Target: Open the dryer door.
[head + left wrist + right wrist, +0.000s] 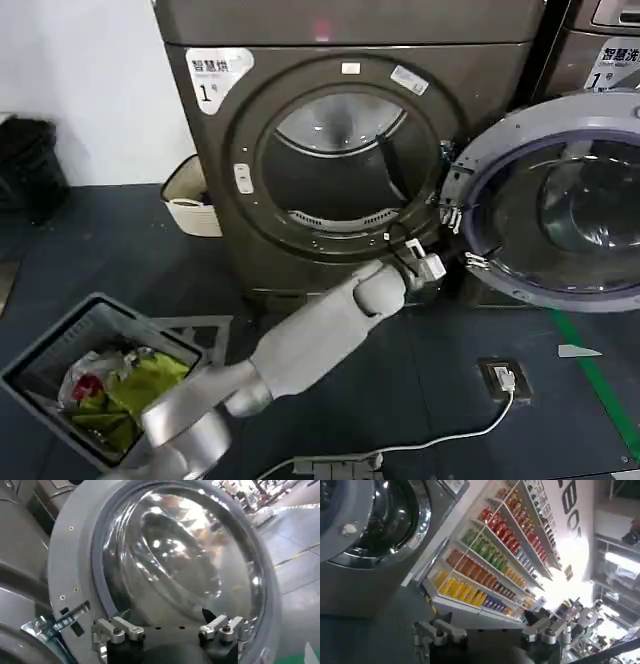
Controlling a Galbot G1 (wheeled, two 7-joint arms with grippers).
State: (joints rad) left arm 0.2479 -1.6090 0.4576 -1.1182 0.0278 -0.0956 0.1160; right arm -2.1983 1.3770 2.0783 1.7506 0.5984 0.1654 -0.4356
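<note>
The dryer door (520, 130) stands swung wide to the right of the dryer's round opening (340, 170), its pale grey rim and bowl-shaped glass facing me. My left arm reaches across the front of the dryer. The left gripper (460, 238) is at the door's hinge-side edge, open. In the left wrist view the door's inner glass (185, 555) is close ahead of the left gripper (170, 630), whose fingers (117, 630) are spread with nothing between them. My right gripper (492, 632) is open, away from the door, facing the room.
A grey laundry basket (40, 355) with clothes sits on the floor at the front left. A white basket (190, 205) stands left of the dryer. A floor socket (503, 378) with a white cable lies front right. Another machine (600, 50) stands behind the door; its chrome-ringed door (417, 510) shows, and separate bottle shelves (490, 560) stand in the room.
</note>
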